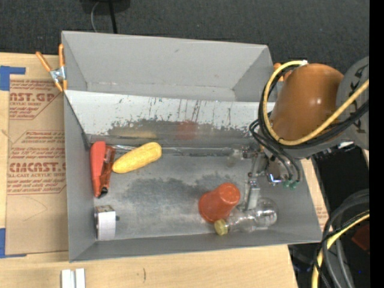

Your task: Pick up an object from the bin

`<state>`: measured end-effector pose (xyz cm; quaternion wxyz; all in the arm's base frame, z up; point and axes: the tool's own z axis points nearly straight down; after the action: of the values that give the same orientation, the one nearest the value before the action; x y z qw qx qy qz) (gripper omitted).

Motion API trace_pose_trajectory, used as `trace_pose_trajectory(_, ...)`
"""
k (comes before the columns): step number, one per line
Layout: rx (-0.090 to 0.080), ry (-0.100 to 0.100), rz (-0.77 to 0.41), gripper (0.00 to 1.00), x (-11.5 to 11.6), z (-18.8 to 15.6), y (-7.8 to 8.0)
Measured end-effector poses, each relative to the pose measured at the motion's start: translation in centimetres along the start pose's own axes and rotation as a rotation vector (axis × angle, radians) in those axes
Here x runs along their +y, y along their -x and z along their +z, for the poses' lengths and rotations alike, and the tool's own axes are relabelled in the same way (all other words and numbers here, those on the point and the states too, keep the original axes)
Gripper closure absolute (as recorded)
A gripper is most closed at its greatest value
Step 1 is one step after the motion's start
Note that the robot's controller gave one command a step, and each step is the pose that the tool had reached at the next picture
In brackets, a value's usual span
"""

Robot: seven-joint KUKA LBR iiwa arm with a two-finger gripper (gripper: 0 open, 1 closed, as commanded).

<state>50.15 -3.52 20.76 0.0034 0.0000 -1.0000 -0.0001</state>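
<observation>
— Tool [252, 191] state?
— Cannot tell how far open, nor whether holding anything. Low in bin [180, 65], right near corner.
— Nearest things?
— Red cup [218, 203], tipped over, just left. Clear bottle [258, 216] just nearer, lying left-right, yellow cap leftward. Corn cob [137, 157] well apart, left.

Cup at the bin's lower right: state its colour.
The cup is orange-red; the camera view shows it best.
</observation>
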Motion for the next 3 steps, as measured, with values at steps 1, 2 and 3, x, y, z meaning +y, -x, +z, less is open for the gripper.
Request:
trace_pose_trajectory(1,-0.008,-0.001,-0.001,0.0,0.0,-0.5,0.1)
trace_pose_trajectory(2,-0.017,0.0,0.038,0.0,0.8,2.9,0.2)
trace_pose_trajectory(3,-0.007,0.0,-0.069,1.0,2.2,12.4,0.1)
